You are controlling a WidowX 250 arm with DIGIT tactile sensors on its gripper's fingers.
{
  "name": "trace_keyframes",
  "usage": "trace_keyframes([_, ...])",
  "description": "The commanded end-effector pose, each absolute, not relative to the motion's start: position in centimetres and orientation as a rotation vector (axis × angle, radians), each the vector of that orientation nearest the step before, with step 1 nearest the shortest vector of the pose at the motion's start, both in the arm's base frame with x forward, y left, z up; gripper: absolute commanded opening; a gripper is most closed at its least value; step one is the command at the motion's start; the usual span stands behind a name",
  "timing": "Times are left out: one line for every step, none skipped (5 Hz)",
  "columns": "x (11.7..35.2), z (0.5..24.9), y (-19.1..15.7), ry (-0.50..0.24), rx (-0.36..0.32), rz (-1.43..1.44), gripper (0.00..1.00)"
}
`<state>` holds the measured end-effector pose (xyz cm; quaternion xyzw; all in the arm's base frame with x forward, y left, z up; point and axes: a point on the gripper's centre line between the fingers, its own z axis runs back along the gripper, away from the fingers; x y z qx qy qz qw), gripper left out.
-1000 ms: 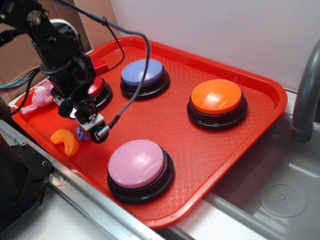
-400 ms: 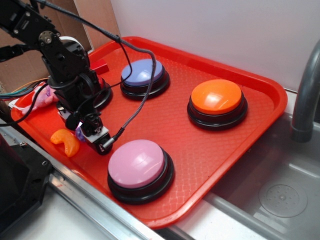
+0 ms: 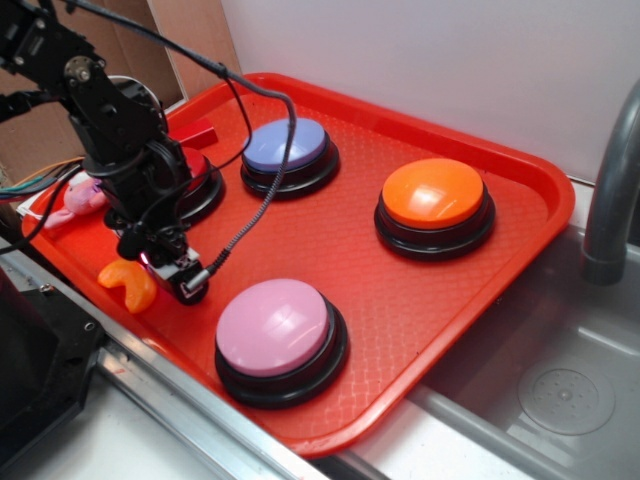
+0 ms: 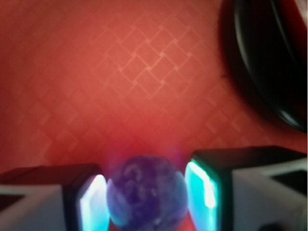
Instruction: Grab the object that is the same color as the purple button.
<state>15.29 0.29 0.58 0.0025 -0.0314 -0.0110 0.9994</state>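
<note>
- Arm: black, blocky segments; round silver joint cap near the top
- Black cable looping down to the wrist
- Gripper: black and light grey fingers; pads glowing teal

Plain white wall behind the work area, evenly lit, no visible marks. Brown cardboard-coloured panel standing at rear left, against the wall's edge. Stainless steel sink at right with round drain in its basin and grey curved faucet pipe rising above it; metal rail running along the near edge, pale countertop in front, soft diffuse light throughout with no hard shadows.
</note>
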Motion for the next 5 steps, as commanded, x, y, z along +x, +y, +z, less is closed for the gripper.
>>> trace_keyframes([17.9, 8.4, 0.6, -0.121, 0.026, 0.05, 0.0])
trace_keyframes([19.1, 13.1, 0.2, -0.129, 0.016, 0.08, 0.0])
trace_keyframes([19.3, 16.0, -0.3, -0.139, -0.014, 0.054, 0.0])
trace_keyframes([19.7, 18.1, -0.3, -0.16, -0.03, 0.052, 0.0])
trace_keyframes([19.8, 18.4, 0.2, -0.153, -0.035, 0.056, 0.0])
